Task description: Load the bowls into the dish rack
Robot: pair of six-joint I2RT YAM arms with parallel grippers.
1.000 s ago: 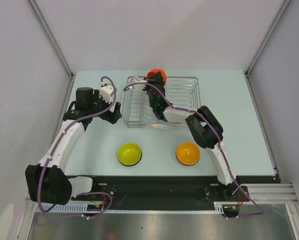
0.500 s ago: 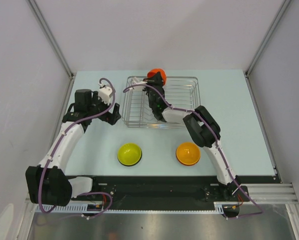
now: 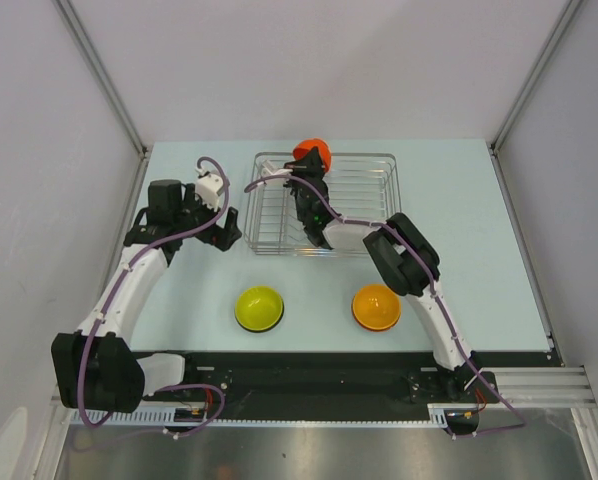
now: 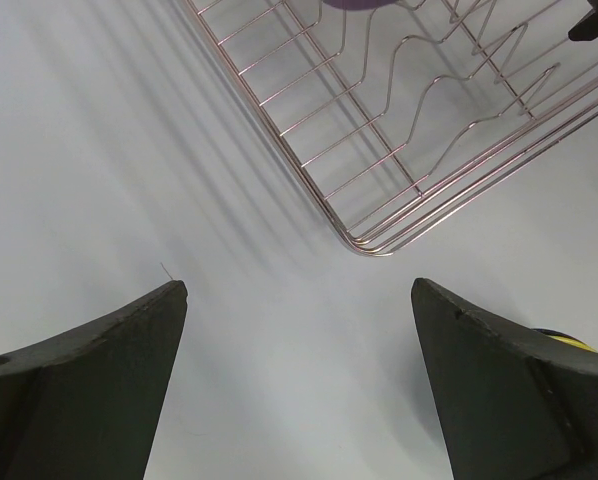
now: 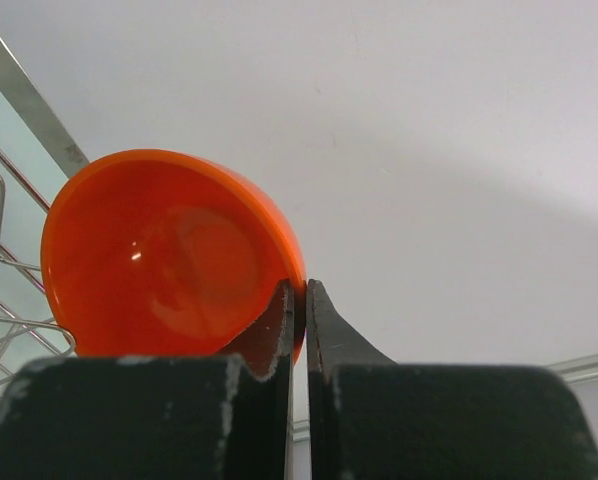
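Right pincer point(image 5: 297, 292) tight on red-orange bowl point(image 5: 169, 255), far end of dish rack point(image 3: 371, 195)

The table point(image 3: 479, 200) carries the dish rack point(image 3: 369, 200); yellow bowl point(image 3: 259, 308), orange bowl point(image 3: 376, 307) nearer.

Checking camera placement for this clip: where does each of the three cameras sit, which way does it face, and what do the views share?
Top external: fixed above and behind the robot, looking down on the pale table; shows left arm, right arm, left gripper, right gripper.
Left wrist: looks down past its own open fingers at the silver wire dish rack corner.
Right wrist: looks along its own shut fingers at the red-orange plastic bowl they pinch.
Shared: rack in all three.
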